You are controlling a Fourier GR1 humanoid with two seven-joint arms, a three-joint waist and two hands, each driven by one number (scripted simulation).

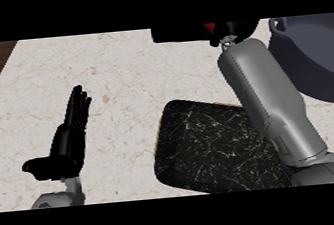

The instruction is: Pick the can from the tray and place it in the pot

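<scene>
The pale marbled tabletop carries a black speckled tray. Beyond the tray's far right stands the dark pot. Left of the pot, the right hand curls round a red can, mostly hidden. Left of the tray, the left hand rests with fingers straight.

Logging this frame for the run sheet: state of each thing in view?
left hand: open, fingers straight, resting over the counter at left
right hand: at the view's top, curled round the can
can: only a red sliver shows, off the tray
tray: on the counter, nothing on its visible part
pot: upright, at right, partly out of view
</scene>
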